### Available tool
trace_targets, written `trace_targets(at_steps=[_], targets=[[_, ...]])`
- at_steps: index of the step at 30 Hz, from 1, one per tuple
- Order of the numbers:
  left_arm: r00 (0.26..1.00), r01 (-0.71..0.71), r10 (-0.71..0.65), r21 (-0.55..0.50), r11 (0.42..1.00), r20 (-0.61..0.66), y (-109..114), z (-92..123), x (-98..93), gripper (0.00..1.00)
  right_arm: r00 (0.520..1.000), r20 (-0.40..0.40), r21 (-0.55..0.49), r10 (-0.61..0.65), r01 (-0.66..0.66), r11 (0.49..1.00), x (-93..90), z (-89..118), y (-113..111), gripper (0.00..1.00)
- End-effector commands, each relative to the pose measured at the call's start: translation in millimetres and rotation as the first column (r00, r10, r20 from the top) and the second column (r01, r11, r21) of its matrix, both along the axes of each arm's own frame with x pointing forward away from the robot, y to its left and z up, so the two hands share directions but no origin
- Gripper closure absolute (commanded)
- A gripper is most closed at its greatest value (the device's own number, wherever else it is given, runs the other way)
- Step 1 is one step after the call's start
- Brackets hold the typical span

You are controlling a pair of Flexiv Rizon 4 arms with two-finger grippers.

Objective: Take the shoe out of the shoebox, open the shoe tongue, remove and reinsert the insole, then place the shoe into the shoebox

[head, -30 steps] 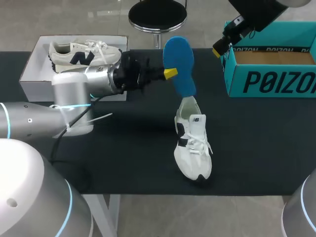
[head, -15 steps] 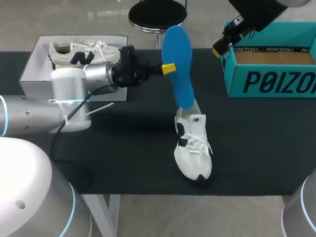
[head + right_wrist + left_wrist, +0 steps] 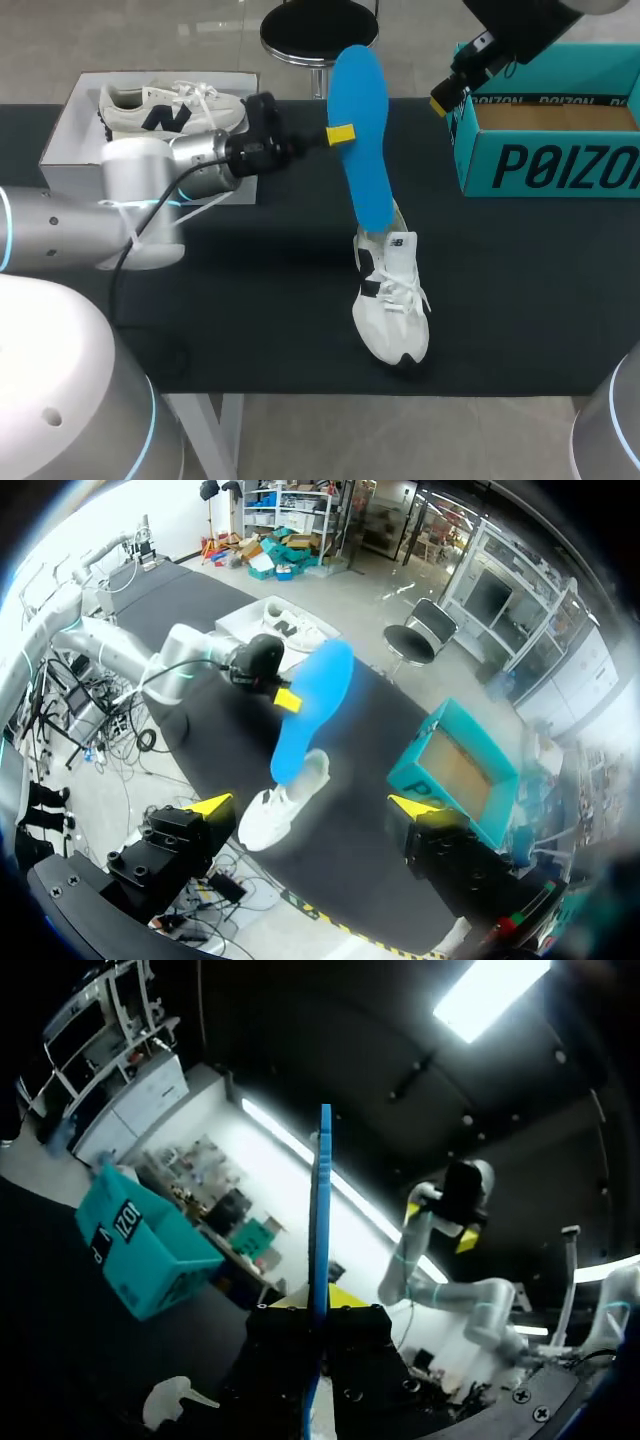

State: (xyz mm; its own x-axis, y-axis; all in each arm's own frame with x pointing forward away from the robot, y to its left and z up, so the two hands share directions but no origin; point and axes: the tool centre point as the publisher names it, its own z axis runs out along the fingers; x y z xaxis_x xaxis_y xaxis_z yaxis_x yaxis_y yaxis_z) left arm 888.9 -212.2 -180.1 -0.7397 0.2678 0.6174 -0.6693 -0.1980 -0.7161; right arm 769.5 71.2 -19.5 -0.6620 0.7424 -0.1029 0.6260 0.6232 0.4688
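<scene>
Shows blue insole (image 3: pixel 362 140) gripped upright by left end effector (image 3: pixel 340 135), its lower end at the heel opening of white shoe (image 3: pixel 392 295) lying on black table (image 3: pixel 250 300). Shows right end effector (image 3: pixel 312 806) released, fingers wide apart, near teal shoebox (image 3: pixel 550 165) corner.

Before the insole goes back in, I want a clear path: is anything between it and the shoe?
Nothing visible does. The left gripper holds the insole nearly upright, its lower end right at the shoe opening.
</scene>
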Motion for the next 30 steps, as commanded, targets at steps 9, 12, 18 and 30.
trace_targets(at_steps=[9, 12, 18, 30], targets=[[0.989, 0.024, -0.022, 0.011, 1.000, -0.144, -6, -2, 3.9, 1.00, 1.000, -0.003, -0.002, -0.001, 0.001, 1.000, 1.6, 0, 1, 0.00], [0.989, 0.024, -0.021, 0.018, 1.000, -0.149, -3, 4, 8.4, 1.00, 1.000, -0.003, -0.002, -0.001, 0.001, 1.000, 1.6, 0, 1, 0.00], [0.987, -0.008, 0.011, 0.021, 1.000, -0.158, 2, 10, 24.7, 1.00, 1.000, -0.003, -0.002, -0.001, 0.001, 1.000, 1.6, 0, 1, 0.00], [0.967, 0.039, -0.028, 0.041, 0.998, -0.253, -10, 2, 32.0, 1.00, 1.000, -0.003, -0.002, -0.001, 0.001, 1.000, 1.6, 0, 1, 0.00]])
